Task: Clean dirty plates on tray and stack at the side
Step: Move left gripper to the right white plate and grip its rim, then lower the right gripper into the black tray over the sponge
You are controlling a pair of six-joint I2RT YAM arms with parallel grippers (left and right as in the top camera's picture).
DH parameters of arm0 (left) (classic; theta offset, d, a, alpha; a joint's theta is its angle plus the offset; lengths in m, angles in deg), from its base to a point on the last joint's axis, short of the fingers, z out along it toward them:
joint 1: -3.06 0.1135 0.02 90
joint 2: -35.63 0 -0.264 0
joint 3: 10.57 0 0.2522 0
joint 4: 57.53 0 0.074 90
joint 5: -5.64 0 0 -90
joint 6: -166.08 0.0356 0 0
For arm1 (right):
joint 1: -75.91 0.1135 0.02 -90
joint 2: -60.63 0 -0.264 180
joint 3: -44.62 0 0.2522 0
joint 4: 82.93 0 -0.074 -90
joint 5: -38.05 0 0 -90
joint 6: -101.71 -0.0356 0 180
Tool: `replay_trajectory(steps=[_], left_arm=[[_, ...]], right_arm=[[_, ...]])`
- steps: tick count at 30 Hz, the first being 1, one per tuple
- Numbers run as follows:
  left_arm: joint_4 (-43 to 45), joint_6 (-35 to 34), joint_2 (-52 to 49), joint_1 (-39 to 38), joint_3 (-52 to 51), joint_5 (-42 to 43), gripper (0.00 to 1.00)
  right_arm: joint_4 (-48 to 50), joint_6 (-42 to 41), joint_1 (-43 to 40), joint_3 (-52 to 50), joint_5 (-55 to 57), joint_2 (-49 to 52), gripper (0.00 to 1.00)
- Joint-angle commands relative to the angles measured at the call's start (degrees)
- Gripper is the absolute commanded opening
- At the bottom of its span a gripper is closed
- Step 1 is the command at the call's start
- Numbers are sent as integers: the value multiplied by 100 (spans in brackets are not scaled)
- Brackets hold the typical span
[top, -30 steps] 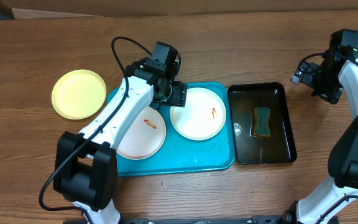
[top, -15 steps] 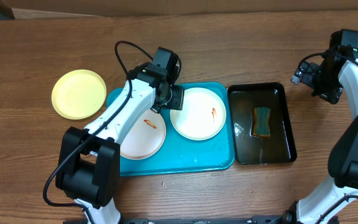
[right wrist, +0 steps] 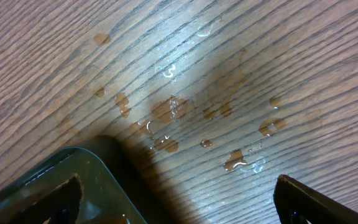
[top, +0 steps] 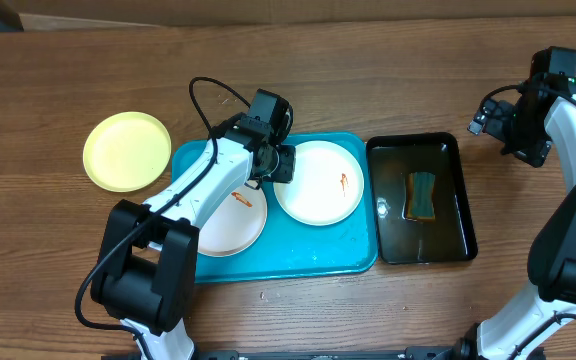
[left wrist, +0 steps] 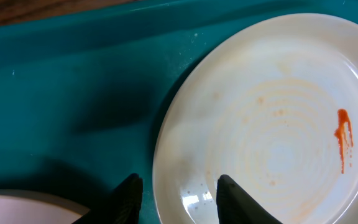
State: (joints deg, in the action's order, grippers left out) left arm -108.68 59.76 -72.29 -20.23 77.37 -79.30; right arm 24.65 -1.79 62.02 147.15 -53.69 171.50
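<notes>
Two white plates lie on the turquoise tray [top: 298, 255]. The right one [top: 318, 185] has a red smear, also seen in the left wrist view [left wrist: 278, 124]. The left one [top: 230, 218] has an orange-red smear and is partly under the left arm. The yellow-green plate [top: 126, 150] lies on the table left of the tray. My left gripper [top: 280, 165] [left wrist: 176, 199] is open, its fingers straddling the left rim of the right white plate. My right gripper [top: 498, 125] [right wrist: 179, 199] is open and empty above the table, beyond the tub's far right corner.
A black tub [top: 420, 198] of water with a green sponge [top: 423, 194] stands right of the tray; its corner shows in the right wrist view [right wrist: 55, 180]. Water drops [right wrist: 173, 109] lie on the wood beside it.
My left gripper has come down, onto the rim of the right white plate. The right arm has not moved.
</notes>
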Motion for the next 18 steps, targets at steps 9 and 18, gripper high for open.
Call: replay_trajectory(steps=[9,18], left_arm=[[280,4,-407,-52,-59,-103,42],[232,4,-564,-52,-24,-98,30]], right_arm=[[13,-2,-24,109,-35,-50,100],[13,-2,-24,109,-33,-50,100]])
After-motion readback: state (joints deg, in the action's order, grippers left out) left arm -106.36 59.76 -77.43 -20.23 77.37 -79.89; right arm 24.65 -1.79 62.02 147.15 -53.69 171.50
